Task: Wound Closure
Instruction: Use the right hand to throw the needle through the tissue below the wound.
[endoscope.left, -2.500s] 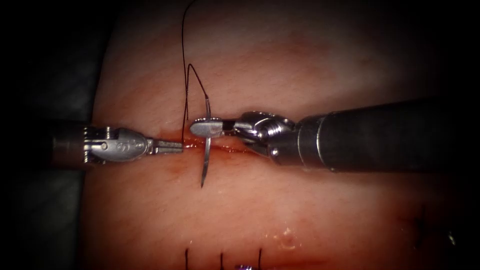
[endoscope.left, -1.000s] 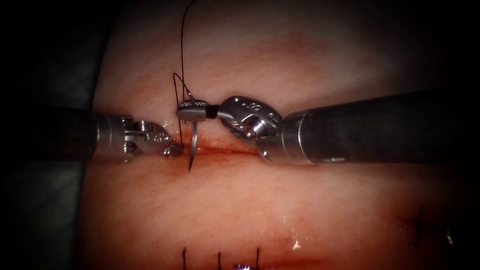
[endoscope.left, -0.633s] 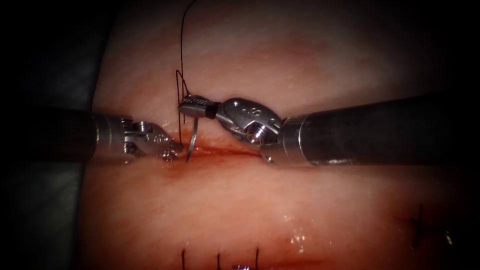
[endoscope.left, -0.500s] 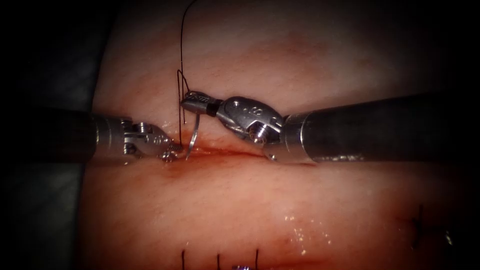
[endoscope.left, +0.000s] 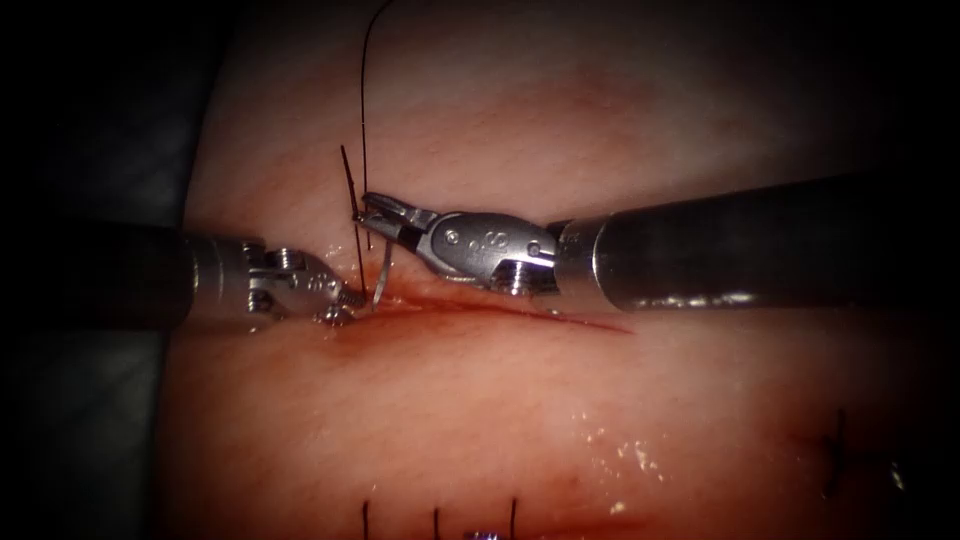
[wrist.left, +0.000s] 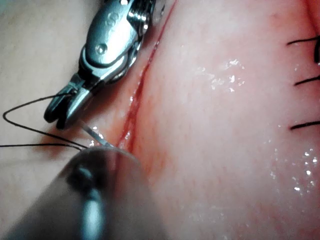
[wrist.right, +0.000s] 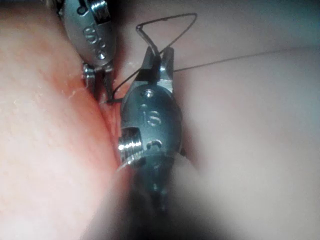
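Right gripper (endoscope.left: 372, 212): you've got it open beside the needle (endoscope.left: 382, 275) near its thread end, just above the cut (endoscope.left: 480, 303).
Left gripper (endoscope.left: 342, 302): your tips sit right at the cut's left end; can't tell if they're open or closed.
Needle: slants down beside your right gripper, point at the cut edge beside the left tips; depth hard to judge.
Thread (endoscope.left: 364, 90): runs up from the needle's tail with a small loop.
Tissue (endoscope.left: 480, 420): older stitches (endoscope.left: 436, 520) along the lower edge.

needle (endoscope.left: 381, 280) betw left tool (endoscope.left: 338, 300) & right tool (endoscope.left: 375, 212), tip at cut (endoscope.left: 520, 310)
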